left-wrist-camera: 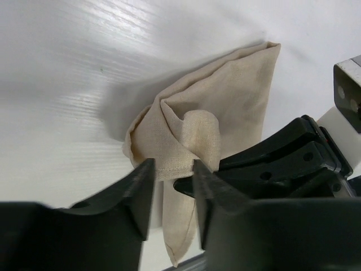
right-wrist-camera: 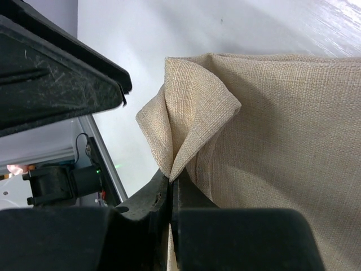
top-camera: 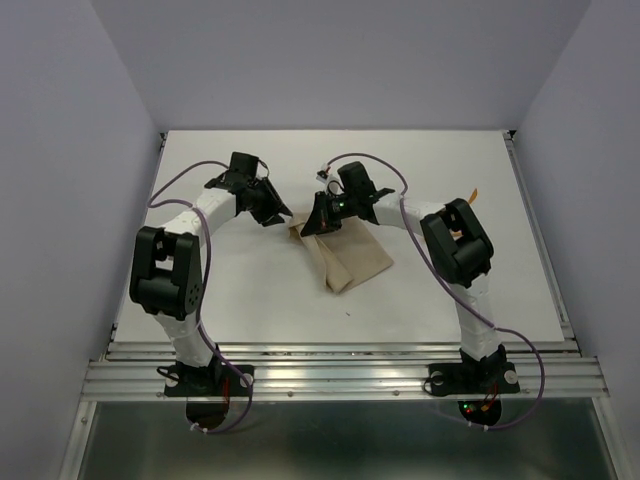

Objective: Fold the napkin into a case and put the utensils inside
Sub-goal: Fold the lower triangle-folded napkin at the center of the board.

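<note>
The tan-beige napkin (top-camera: 352, 258) lies partly folded in mid-table, its far corner lifted. My right gripper (top-camera: 318, 226) is shut on a pinched fold of that corner (right-wrist-camera: 186, 124), with the jaws tight together in the right wrist view (right-wrist-camera: 171, 179). My left gripper (top-camera: 279, 213) is just left of it, open, and a hanging flap of the napkin (left-wrist-camera: 225, 107) sits just beyond its fingertips. An orange utensil (top-camera: 474, 195) shows as a thin sliver behind the right arm's elbow. The other utensil is hidden.
The right gripper's black body (left-wrist-camera: 282, 164) crowds close beside the left fingers. The left gripper's body (right-wrist-camera: 56, 68) fills the upper left of the right wrist view. The table's metal rail (top-camera: 340, 365) runs along the near edge. Purple cables (top-camera: 180, 180) loop off both arms.
</note>
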`<state>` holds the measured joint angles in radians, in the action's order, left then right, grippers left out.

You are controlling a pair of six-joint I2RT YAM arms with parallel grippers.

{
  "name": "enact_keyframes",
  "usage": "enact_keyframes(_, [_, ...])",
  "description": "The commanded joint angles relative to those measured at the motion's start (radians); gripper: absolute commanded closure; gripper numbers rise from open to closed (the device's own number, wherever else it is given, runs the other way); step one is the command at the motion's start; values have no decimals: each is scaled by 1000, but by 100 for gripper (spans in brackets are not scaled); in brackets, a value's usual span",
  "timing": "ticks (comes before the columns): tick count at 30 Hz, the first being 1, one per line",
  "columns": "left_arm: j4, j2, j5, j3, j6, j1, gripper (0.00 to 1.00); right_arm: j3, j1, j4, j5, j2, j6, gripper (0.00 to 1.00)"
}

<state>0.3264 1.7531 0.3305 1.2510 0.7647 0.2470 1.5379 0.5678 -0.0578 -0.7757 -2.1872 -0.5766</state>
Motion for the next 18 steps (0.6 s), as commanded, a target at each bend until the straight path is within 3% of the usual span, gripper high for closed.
enact_keyframes(1, [32, -79, -114, 28, -61, -2, 68, -7, -11, 53, -46, -9, -22, 99])
enact_keyframes(3, [59, -76, -162, 25, -73, -5, 83, -12, -11, 84, -46, -11, -35, 99])
enact_keyframes(4, [81, -69, -203, 13, -74, -11, 100, -15, -11, 91, -46, -9, -38, 99])
enact_keyframes(11, [50, 8, -185, -77, -74, -26, 100, -13, -11, 102, -46, -13, -49, 99])
enact_keyframes(18, [16, 94, -148, -53, -87, -3, 100, -10, -11, 102, -36, -14, -54, 99])
